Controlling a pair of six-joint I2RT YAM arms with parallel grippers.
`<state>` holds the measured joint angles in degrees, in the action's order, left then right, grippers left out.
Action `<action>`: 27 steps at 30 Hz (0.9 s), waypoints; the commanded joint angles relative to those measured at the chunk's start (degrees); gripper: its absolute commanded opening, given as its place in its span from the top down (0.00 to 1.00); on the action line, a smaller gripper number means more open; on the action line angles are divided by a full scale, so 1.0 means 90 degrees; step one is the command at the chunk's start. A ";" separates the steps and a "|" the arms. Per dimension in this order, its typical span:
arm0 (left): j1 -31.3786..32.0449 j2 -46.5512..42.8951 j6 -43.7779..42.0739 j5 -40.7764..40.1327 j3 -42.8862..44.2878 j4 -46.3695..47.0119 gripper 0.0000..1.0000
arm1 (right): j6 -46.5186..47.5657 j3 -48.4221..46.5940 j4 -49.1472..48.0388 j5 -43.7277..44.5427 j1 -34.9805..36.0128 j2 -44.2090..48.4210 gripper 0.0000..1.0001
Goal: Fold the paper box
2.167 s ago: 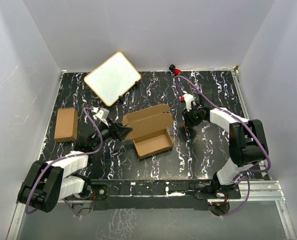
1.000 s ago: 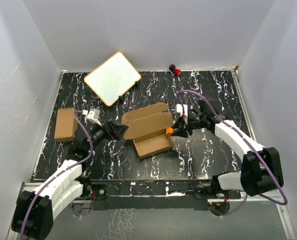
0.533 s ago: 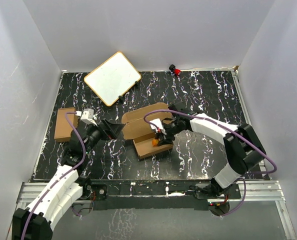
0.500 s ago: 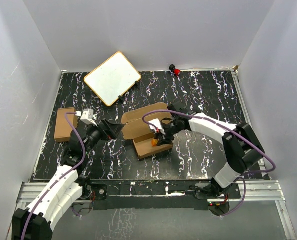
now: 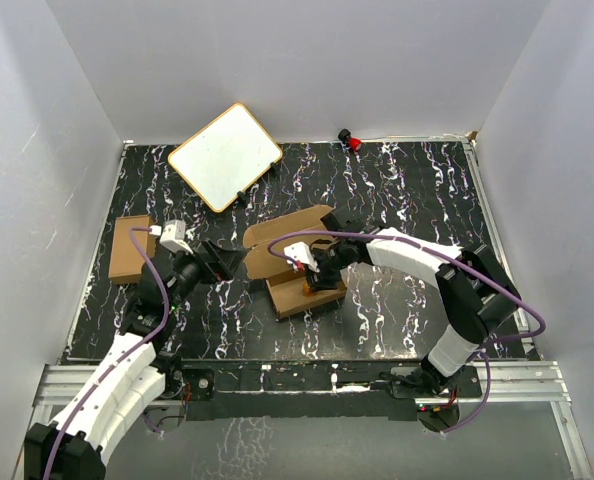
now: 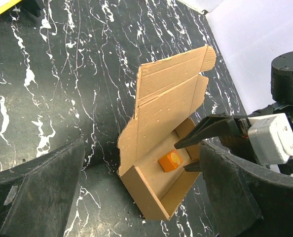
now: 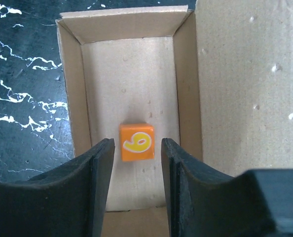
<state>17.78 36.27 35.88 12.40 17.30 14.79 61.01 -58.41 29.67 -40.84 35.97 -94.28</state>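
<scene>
Hovering over the open paper box (image 5: pixel 277 248) at the middle of the black marbled table (image 5: pixel 407 200), your right gripper (image 5: pixel 315 282) hangs with its fingers apart. An orange cube (image 7: pixel 136 142) with a yellow numeral lies untouched between them on the tray floor. The box's lid flap stands raised on the far-left side. Your left gripper (image 6: pixel 141 148) sits just left of the box, spread wide and empty. A second brown carton (image 5: pixel 132 248) lies at the table's left edge, well apart.
</scene>
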 commanded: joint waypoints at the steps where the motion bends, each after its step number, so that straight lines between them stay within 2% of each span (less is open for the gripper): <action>1: -0.0032 -0.0196 0.0044 -0.0090 0.0114 -0.0051 0.03 | -0.0375 -0.0209 -0.0463 0.0143 0.0023 -0.0025 0.51; 8: -0.0032 -0.0236 0.0122 -0.0040 0.0177 -0.0185 0.03 | -0.0638 -0.0179 -0.0299 -0.0125 -0.0004 0.0350 0.48; 11: -0.0025 -0.0220 0.0160 -0.0036 0.0128 -0.0134 0.03 | -0.0567 -0.0078 -0.0152 -0.0907 -0.0348 0.0739 0.49; 15: -0.0027 -0.0096 0.0053 0.0029 0.0175 -0.0116 0.03 | -0.0864 0.0453 -0.0527 -0.2246 -0.1289 0.1390 0.49; 18: -0.0029 0.0098 -0.0108 0.0105 0.0295 -0.0196 0.03 | -0.1735 0.1018 -0.1560 -0.2747 -0.1976 0.1978 0.49; 21: -0.0030 0.0381 -0.0280 0.0263 0.0478 -0.0310 0.03 | -0.3375 0.1486 -0.2971 -0.2953 -0.2748 0.2391 0.34; 25: -0.0027 0.0749 -0.0463 0.0380 0.0691 -0.0432 0.05 | -0.5290 0.1599 -0.3867 -0.2953 -0.3547 0.2172 0.26; 27: -0.0027 0.0904 -0.0533 0.0471 0.0754 -0.0411 0.05 | -0.5717 0.1492 -0.3916 -0.3237 -0.3812 0.1910 0.26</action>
<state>17.78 42.74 33.61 14.17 21.06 11.51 26.04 -44.27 6.57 -63.11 5.69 -74.56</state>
